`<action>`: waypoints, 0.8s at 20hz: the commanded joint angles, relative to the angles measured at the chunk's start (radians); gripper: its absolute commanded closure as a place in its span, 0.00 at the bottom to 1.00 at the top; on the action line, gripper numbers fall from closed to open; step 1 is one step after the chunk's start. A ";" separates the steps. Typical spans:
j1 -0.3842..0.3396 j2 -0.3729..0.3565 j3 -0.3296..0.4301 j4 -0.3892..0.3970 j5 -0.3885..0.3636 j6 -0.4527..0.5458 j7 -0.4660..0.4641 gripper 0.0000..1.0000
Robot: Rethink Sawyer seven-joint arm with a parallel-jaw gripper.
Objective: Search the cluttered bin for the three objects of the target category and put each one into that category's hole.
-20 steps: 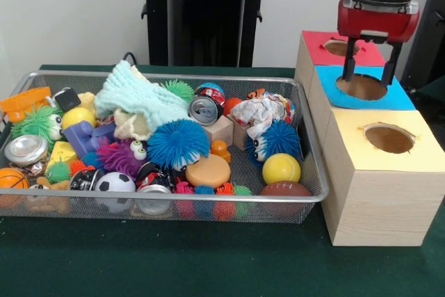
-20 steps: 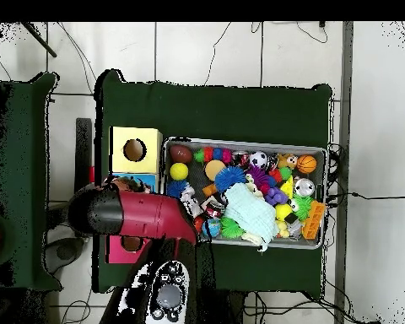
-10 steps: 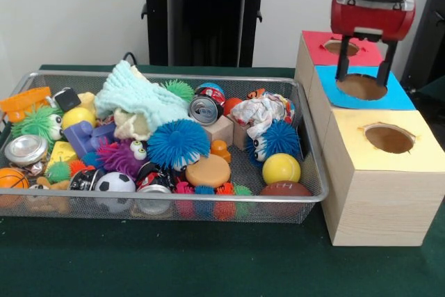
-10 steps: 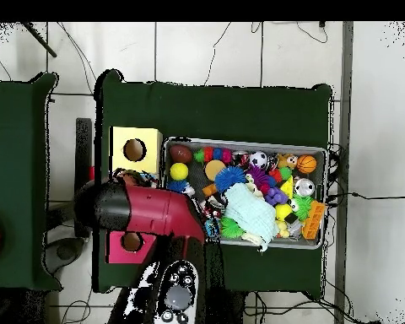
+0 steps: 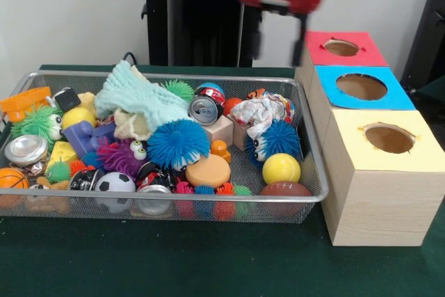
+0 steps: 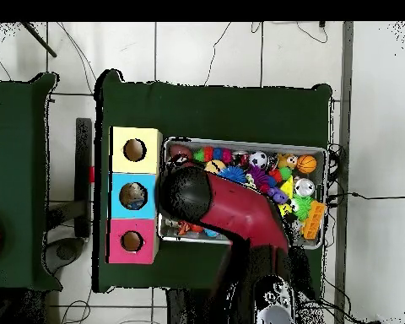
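A wire mesh bin [image 5: 174,199] holds a jumble of toys: a soda can [image 5: 205,109], a blue spiky ball [image 5: 177,142], a yellow ball [image 5: 281,168], a football [image 5: 286,189], a wooden block [image 5: 221,130] and crumpled paper [image 5: 261,113]. To its right stand three boxes with holes, topped red [image 5: 316,41], blue [image 5: 402,99] and yellow [image 5: 425,148]. My gripper [image 5: 278,53] hangs high over the middle of the bin's right end, open, nothing between its fingers. In the overhead view the red arm [image 6: 231,211] covers the bin's middle and hides the gripper.
A teal cloth [image 5: 139,99] is heaped at the bin's back. A soccer ball [image 5: 115,183], a basketball [image 5: 12,178] and a silver can [image 5: 26,149] lie at its left. Something lies inside the blue hole [image 6: 133,196]. Green cloth [image 5: 208,262] covers the table.
My gripper has left the blue hole, risen and swung left to above the middle of the bin's right end. The bin's contents have not moved.
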 commanded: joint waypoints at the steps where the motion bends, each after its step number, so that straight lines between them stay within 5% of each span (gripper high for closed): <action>1: -0.184 -0.024 0.162 0.039 -0.105 0.091 -0.253 0.00; 11: -0.460 0.077 0.339 -0.009 -0.325 0.051 -0.404 0.00; 16: -0.538 0.108 0.378 0.037 -0.450 -0.005 -0.372 0.00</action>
